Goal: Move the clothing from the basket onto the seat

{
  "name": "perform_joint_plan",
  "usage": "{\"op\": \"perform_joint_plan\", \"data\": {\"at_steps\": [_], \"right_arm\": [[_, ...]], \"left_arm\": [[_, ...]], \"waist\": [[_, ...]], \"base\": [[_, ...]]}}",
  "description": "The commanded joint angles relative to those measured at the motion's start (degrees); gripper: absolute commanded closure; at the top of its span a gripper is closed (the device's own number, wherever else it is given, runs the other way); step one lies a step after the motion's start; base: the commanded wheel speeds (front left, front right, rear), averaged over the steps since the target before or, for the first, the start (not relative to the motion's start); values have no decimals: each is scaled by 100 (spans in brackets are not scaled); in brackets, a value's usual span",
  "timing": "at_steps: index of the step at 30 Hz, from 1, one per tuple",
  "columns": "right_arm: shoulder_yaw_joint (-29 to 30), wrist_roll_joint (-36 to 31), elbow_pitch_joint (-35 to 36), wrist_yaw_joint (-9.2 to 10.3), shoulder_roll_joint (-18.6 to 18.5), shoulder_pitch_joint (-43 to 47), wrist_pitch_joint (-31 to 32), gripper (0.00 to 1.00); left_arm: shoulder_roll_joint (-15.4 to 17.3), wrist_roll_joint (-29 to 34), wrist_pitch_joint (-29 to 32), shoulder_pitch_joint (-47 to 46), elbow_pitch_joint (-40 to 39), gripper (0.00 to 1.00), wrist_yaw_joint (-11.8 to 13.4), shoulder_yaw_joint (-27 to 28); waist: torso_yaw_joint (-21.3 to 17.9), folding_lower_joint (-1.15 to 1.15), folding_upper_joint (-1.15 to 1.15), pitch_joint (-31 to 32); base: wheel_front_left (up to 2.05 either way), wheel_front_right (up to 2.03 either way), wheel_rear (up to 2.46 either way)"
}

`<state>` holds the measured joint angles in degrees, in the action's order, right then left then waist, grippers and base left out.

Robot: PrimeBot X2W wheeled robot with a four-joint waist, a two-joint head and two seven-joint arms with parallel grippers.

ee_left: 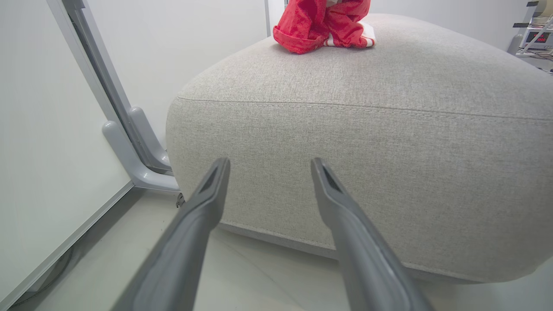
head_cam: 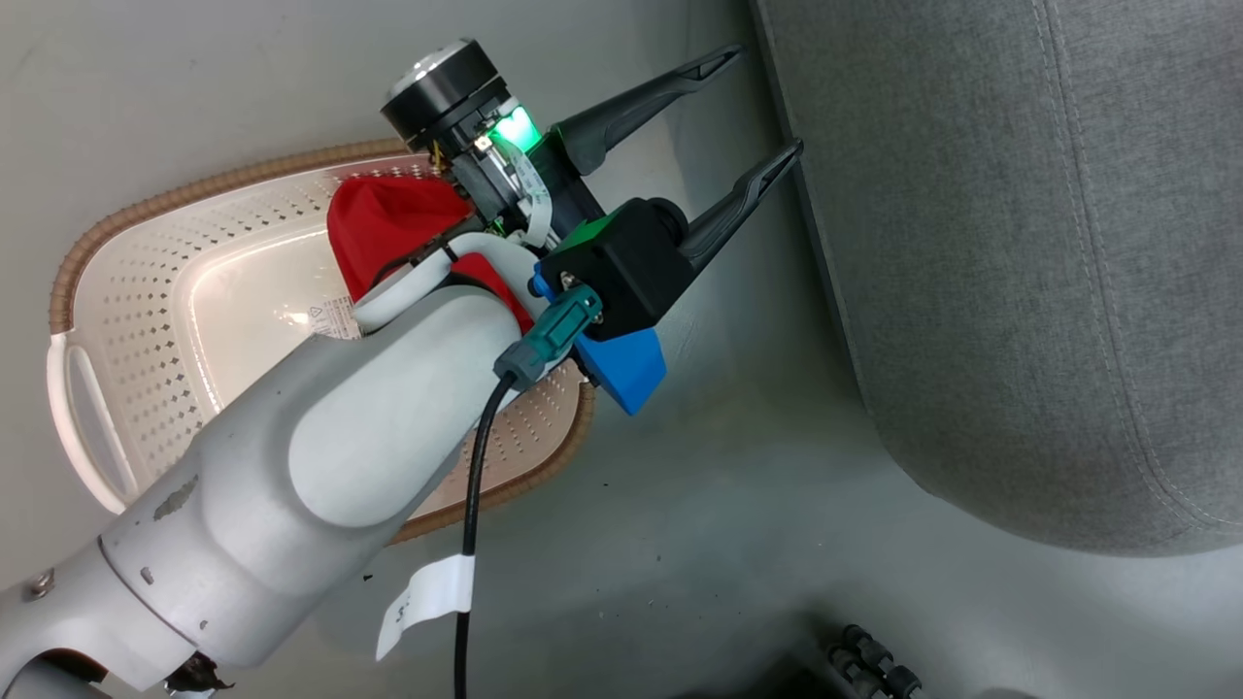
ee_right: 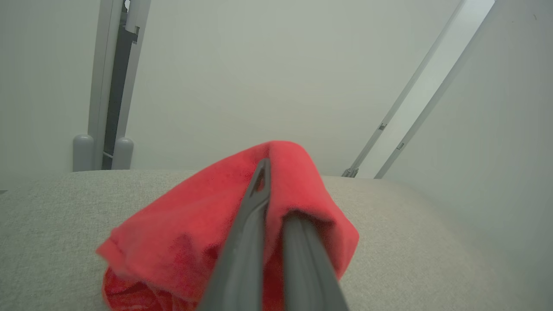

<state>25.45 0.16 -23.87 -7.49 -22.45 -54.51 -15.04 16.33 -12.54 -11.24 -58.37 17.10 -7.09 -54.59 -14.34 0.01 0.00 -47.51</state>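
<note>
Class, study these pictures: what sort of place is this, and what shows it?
Probably a lab mock-up of a living room: a grey sofa seat, a laundry basket, plain white panel walls.

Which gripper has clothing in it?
The right gripper, shut on the red clothing over the seat; the left gripper is open and empty.

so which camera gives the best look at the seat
The left wrist view: the seat shows its rounded corner, seam line, front side and top, with red clothing resting on it. The head view catches just one corner from above; the right wrist view gives a band of its top, partly hidden behind the clothing.
</note>
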Motion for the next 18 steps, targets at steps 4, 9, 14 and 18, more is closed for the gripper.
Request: {"op": "perform_joint_plan", "data": {"at_steps": [4,9,14,18], "right_arm": [[-33,-77,-289,-1,247,277,-21,100],[-43,-72,-543,-1,422,390,-21,100],[41,14,-637,-1,475,455,-22,10],[142,60,-343,-1,566,903,-21,0]], "left_arm": [[48,-24,5,-124,-40,0,54,-8],[61,-38,-21,-126,-48,0,73,-29],[22,-65,-64,-121,11,0,99,-54],[-57,-120,-160,-22,79,0,149,-45]], "waist": [[68,-1,0,-36],[106,-1,0,-53],[152,-1,0,16],[187,-1,0,214]], "base": [[0,0,0],[0,0,0],[0,0,0],[0,0,0]]}}
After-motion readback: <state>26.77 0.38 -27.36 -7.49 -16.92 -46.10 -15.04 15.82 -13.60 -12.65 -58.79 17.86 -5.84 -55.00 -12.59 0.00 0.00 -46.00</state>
